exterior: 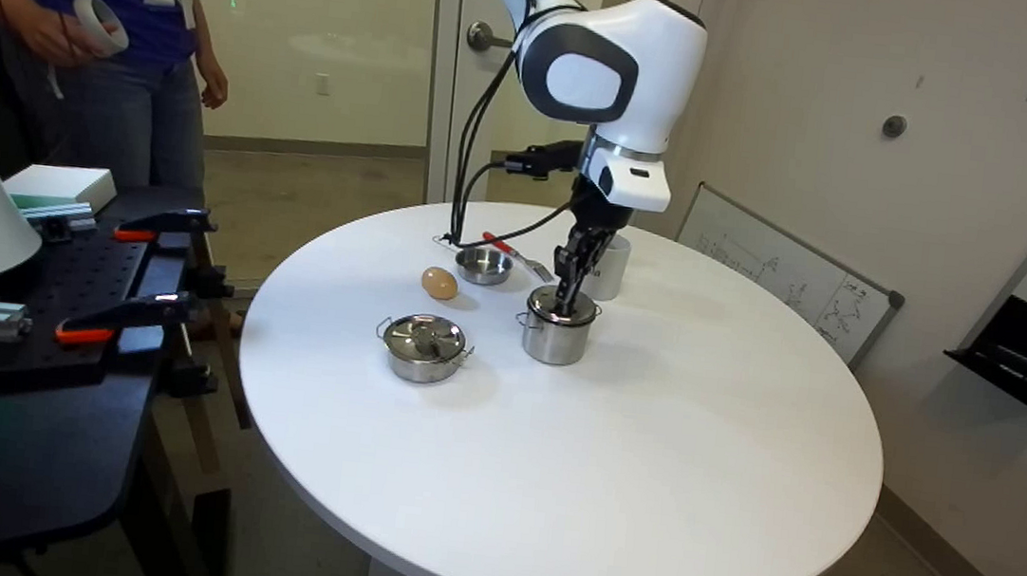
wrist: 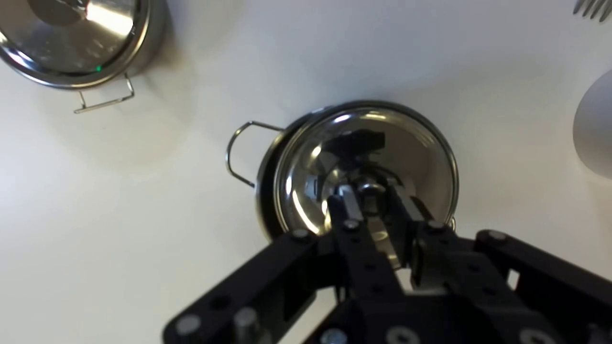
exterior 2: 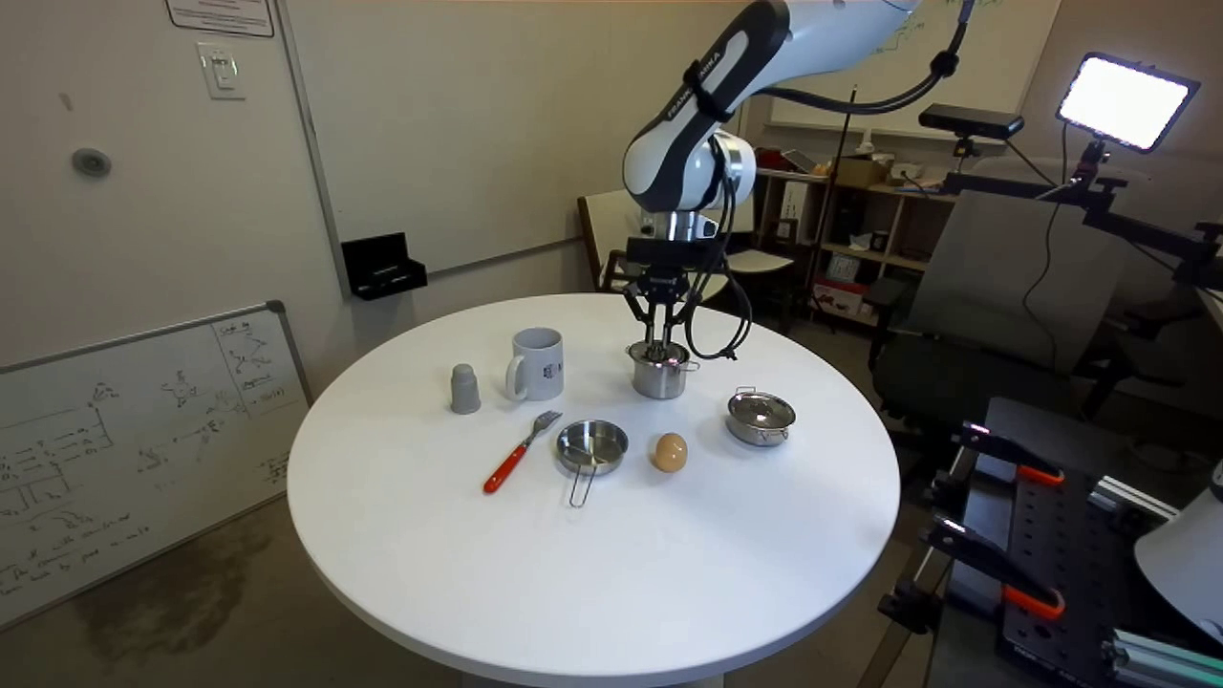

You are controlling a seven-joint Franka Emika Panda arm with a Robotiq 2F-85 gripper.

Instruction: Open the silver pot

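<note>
Mirror-gloss metal here, that lid [wrist: 368, 150]; silver pot [exterior: 554, 343] shiny metal too, v. smooth; claw [wrist: 374, 197] mostly matt w/ bright metal screws; table [exterior: 646, 483] smooth, matt-ish.

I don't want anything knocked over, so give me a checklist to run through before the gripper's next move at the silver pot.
1. Gripper at the silver pot, not the shallower pot: ok.
2. Silver pot upright on the table: ok.
3. Knob between the fingers: ok in the wrist view.
4. Firm grip on the knob: cannot tell; contact on both sides is not clear.
5. Lid squarely over the silver pot: not ok; in the wrist view it looks offset, with a dark gap along one side.
6. Mug apart from the gripper and silver pot: ok in an exterior view.
</note>
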